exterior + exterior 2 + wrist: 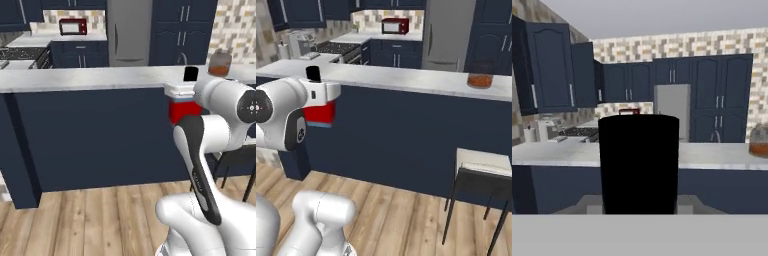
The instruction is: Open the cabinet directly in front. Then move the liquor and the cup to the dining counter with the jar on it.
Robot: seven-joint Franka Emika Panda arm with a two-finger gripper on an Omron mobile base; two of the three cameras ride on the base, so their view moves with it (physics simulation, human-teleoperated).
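A: We log the liquor [183, 109] upright, black cap up, long axis vertical, just below the dining counter [90, 79] edge.

B: We see the gripper [181, 92] clamped on the liquor; its cap rises between the fingers.

A: The jar [479, 75] sits on that counter, well apart. Wood floor [95, 220] below.

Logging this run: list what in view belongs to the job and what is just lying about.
Job: liquor in the gripper; dining counter; jar.

Lying about: red microwave; steel refrigerator; stove; stool.
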